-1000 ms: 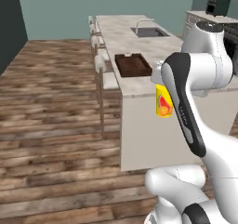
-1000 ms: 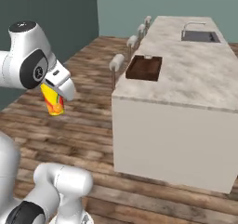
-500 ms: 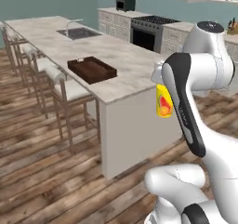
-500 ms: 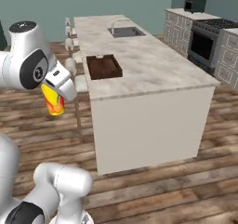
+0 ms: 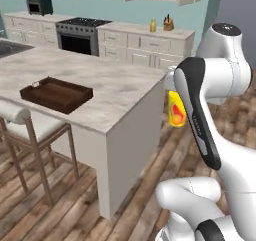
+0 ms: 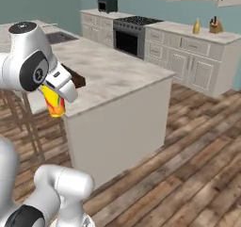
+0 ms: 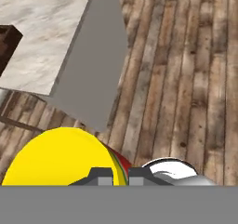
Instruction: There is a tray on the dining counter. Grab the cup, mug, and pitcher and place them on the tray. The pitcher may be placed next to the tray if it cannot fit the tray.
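The cup (image 5: 176,111), a small yellow tumbler with a red-orange mark, is being held clamped in the closed gripper (image 6: 60,90), off the end of the dining counter (image 5: 117,87) and above the wooden plank floor (image 6: 188,160). The dark brown tray (image 5: 56,93) is being carried by the beige marbled top, near its stool-side edge, well apart from the cup. The mustard-yellow bottle (image 6: 196,27) is being seen upright on the far wall counter (image 6: 207,36), beside a knife block (image 6: 216,26).

Black stove (image 5: 80,22), toaster oven (image 5: 39,4), knife block (image 5: 168,23), bar stool (image 5: 22,122), plank floor (image 6: 188,165).
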Motion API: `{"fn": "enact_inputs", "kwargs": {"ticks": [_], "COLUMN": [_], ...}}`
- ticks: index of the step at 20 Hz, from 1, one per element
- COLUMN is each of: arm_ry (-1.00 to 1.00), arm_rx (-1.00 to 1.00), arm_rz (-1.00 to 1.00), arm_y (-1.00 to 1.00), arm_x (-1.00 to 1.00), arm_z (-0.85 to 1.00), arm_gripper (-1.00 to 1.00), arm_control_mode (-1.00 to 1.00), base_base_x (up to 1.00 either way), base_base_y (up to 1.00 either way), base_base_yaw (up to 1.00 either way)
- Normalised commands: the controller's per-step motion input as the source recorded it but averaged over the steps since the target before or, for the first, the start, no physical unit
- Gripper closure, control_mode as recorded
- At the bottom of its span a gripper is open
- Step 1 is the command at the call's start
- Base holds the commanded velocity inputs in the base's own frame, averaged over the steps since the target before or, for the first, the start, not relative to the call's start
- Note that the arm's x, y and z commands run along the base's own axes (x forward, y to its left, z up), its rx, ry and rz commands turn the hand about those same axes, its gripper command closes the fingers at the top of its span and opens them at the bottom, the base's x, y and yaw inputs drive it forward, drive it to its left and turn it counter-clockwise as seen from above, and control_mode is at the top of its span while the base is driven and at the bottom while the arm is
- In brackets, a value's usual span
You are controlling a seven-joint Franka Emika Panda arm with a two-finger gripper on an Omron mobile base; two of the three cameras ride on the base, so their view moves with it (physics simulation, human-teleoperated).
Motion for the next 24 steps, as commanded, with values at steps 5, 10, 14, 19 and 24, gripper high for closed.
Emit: {"fn": "enact_inputs", "kwargs": {"ticks": [5, 10, 14, 19, 24], "arm_ry": [0.0, 0.0, 0.0, 0.0, 0.0], "arm_rx": [0.0, 0.0, 0.0, 0.0, 0.0], "arm_rz": [0.0, 0.0, 0.0, 0.0, 0.0], "arm_y": [0.0, 0.0, 0.0, 0.0, 0.0], "arm_x": [0.0, 0.0, 0.0, 0.0, 0.0], "arm_z": [0.0, 0.0, 0.0, 0.0, 0.0], "arm_gripper": [1.0, 1.0, 1.0, 1.0, 1.0], "arm_control_mode": [1.0, 1.0, 1.0, 1.0, 1.0], "base_base_x": [0.2, 0.0, -0.1, -0.06, -0.04], "base_base_y": [1.0, 1.0, 1.0, 1.0, 1.0], "base_base_yaw": [-0.67, -0.56, -0.45, -0.41, -0.22]}}
